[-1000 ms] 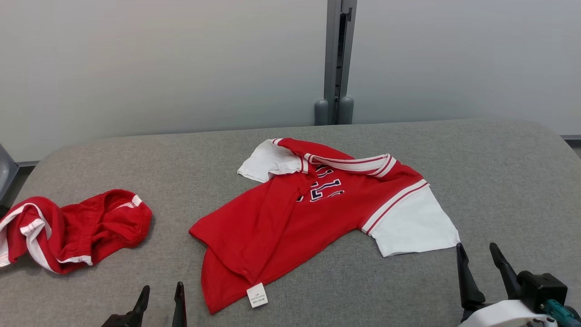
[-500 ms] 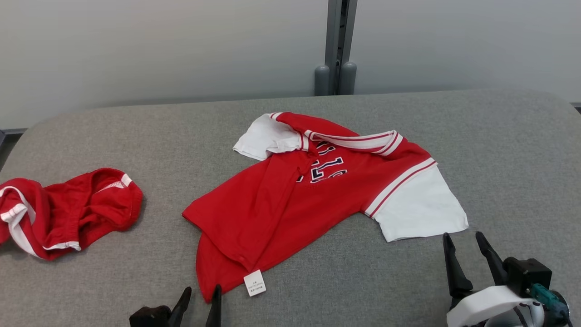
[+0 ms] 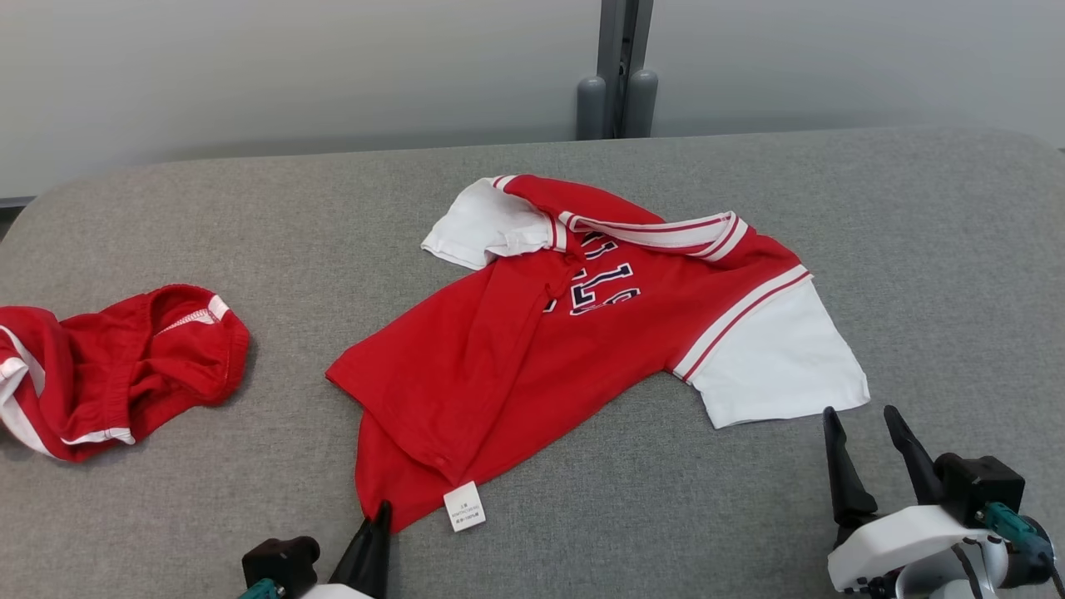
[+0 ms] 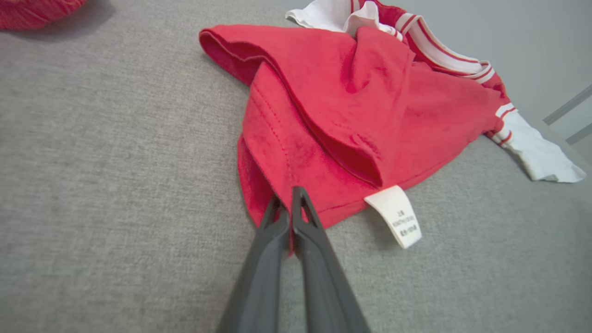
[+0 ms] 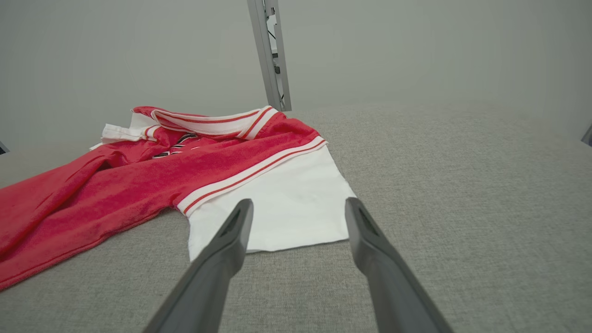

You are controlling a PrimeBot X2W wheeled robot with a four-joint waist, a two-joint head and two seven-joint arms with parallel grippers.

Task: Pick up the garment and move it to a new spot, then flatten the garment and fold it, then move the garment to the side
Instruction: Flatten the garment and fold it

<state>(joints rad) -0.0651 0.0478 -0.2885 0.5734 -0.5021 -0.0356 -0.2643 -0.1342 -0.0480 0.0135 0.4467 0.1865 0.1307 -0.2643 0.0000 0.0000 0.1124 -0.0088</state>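
Observation:
The garment (image 3: 532,358) is a red shirt with white sleeves, a striped collar and dark letters, lying crumpled in the middle of the grey surface. A white label (image 3: 464,506) hangs at its near hem. My left gripper (image 3: 378,514) is shut on the shirt's near bottom corner; in the left wrist view the fingers (image 4: 289,203) pinch the red hem (image 4: 277,185). My right gripper (image 3: 865,424) stands open just short of the white right sleeve (image 3: 782,366). In the right wrist view its fingers (image 5: 240,222) frame that sleeve's edge (image 5: 277,212).
A second red garment with white stripes (image 3: 108,374) lies bunched at the left of the grey padded surface (image 3: 915,249). A grey post (image 3: 617,66) stands against the pale wall behind the surface's far edge.
My left gripper moved forward to the shirt's near corner and shut on it. The head camera tilted, shifting the whole picture. The right gripper stayed open near the white sleeve.

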